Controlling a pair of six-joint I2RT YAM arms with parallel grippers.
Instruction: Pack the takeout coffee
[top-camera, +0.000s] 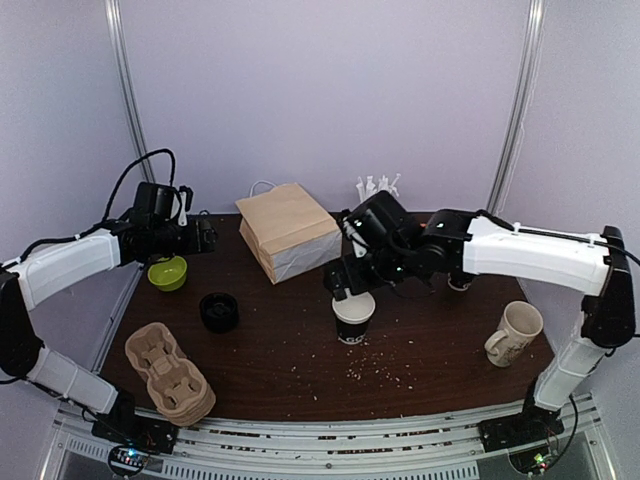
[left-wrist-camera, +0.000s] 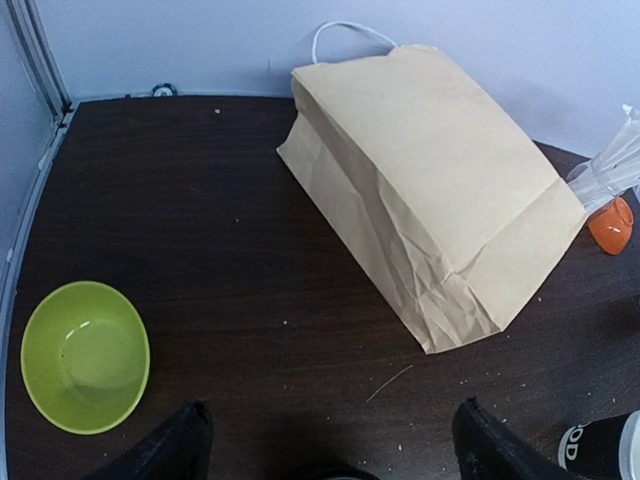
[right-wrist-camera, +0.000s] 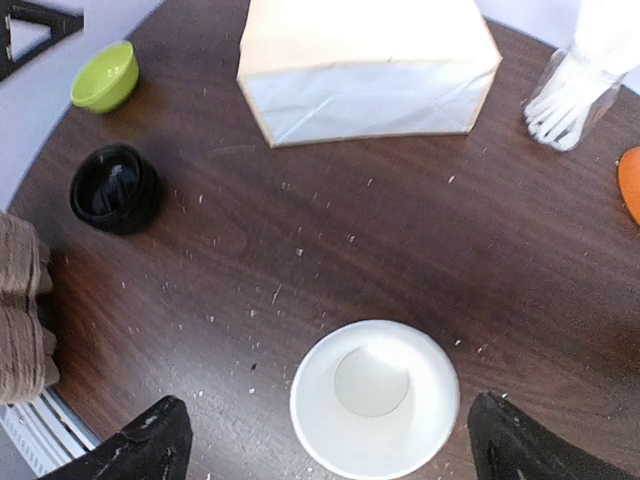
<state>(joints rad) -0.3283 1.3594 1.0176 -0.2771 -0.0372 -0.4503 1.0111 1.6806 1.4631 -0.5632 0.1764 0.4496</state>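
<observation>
Where the black coffee cup (left-wrist-camera: 592, 450) shows in the left wrist view, white letters "OD" can be read on its side; the rest is cut off. The cream mug (top-camera: 512, 333), at 4 o'clock on the table (top-camera: 300, 375), has dark print too small to read.

Closest to the arms, at 8 o'clock, lies a stack of brown cup trays (top-camera: 170, 372). A little farther, at 9 o'clock from the cup, sits a black lid (top-camera: 218, 311). Past that, at 10 o'clock, is a green bowl (top-camera: 167, 272). A brown paper bag (top-camera: 288, 232) lies on its side at 12 o'clock. White forks (top-camera: 378, 186) stand at 1 o'clock by the wall.

The cup stands upright near the middle of the table, with no lid on it and white inside. The right pincer (top-camera: 350, 292) hangs just above it, spread wide, its fingers (right-wrist-camera: 150, 445) at 9 and 3 o'clock of the rim and not touching it. The left pincer (top-camera: 208, 238) is wide too and holds nothing, above the bowl, well apart from the cup.
</observation>
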